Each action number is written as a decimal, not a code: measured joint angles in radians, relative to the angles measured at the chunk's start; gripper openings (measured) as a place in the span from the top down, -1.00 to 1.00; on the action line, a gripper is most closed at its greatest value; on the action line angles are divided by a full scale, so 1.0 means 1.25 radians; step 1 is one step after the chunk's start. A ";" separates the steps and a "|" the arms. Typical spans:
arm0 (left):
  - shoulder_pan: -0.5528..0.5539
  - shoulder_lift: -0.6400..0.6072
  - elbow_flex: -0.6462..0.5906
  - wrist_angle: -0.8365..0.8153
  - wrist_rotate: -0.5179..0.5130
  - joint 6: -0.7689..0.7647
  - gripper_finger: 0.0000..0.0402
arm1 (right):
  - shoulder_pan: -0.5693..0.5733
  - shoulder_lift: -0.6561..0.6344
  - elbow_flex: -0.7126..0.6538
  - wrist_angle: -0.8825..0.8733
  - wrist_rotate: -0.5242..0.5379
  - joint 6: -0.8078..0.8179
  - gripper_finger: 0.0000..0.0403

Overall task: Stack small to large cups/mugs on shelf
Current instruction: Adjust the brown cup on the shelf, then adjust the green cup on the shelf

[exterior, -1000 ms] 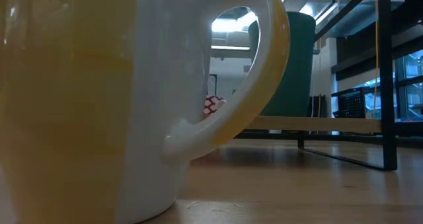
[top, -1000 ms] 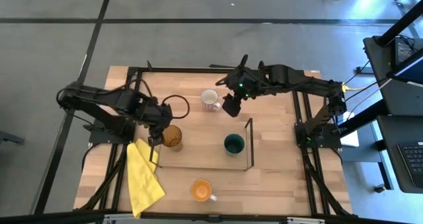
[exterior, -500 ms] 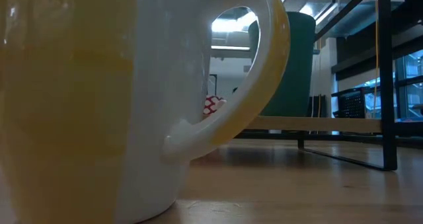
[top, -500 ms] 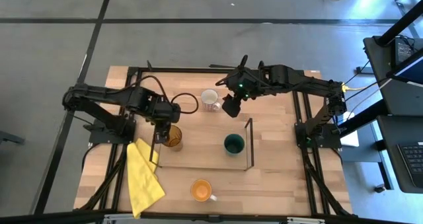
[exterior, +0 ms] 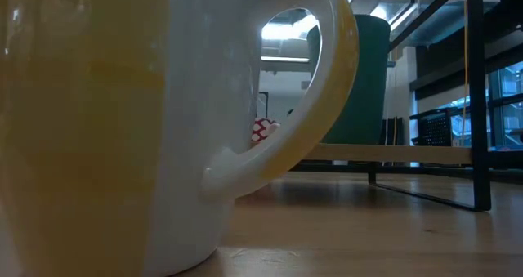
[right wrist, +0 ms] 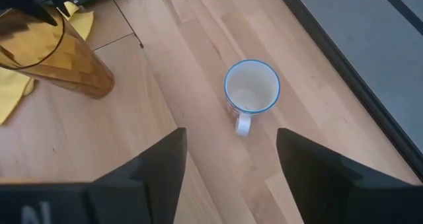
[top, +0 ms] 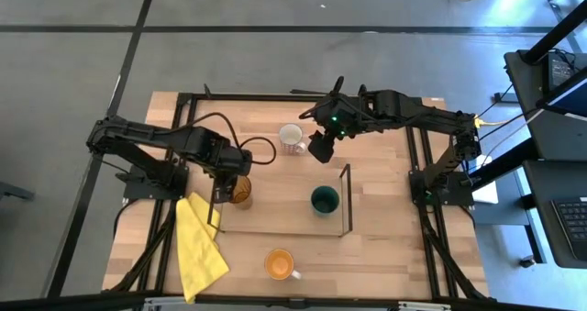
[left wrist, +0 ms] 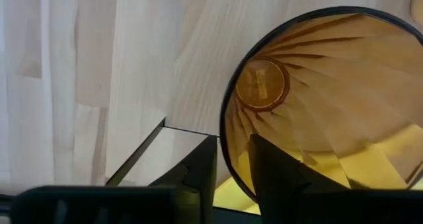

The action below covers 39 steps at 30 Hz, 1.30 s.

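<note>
The amber tumbler [top: 241, 191] stands upright on the left end of the light-wood shelf [top: 284, 215]. My left gripper [top: 229, 184] is nearly closed around the tumbler's rim, as the left wrist view [left wrist: 232, 142] shows. The dark green cup [top: 324, 200] stands on the shelf beside the right wire frame [top: 347, 201]. The white mug [top: 292, 138] stands on the table beyond the shelf. My right gripper [top: 318, 149] hovers open and empty just right of it. The orange mug [top: 280, 263] stands on the table near the front edge and fills the low view [exterior: 122, 130]. My left gripper straddles the tumbler's rim [left wrist: 227, 159] on its left side. One finger [left wrist: 277, 178] is inside the tumbler and the other [left wrist: 198, 178] outside. The fingers come from above, pointing down. The tumbler stands upright with its base [left wrist: 262, 85] on the shelf.
A yellow cloth [top: 197, 242] lies on the table's left front, just left of the shelf. The shelf's left wire frame [top: 218, 204] stands close to the tumbler. Bare board lies between the tumbler and the green cup.
My left gripper has moved down a little at the tumbler's rim. The tumbler has stayed where it was. The right arm has kept still.
</note>
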 joint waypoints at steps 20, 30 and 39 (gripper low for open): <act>0.000 -0.004 0.000 -0.032 -0.025 -0.018 0.83 | 0.000 0.000 0.000 0.000 0.001 0.000 -0.17; 0.000 -0.009 0.102 -0.080 -0.003 -0.039 0.76 | 0.000 -0.001 0.000 -0.019 -0.004 -0.001 -0.17; -0.004 -0.010 0.234 -0.012 -0.004 -0.067 0.75 | 0.012 -0.001 -0.019 -0.186 -0.083 -0.017 -0.17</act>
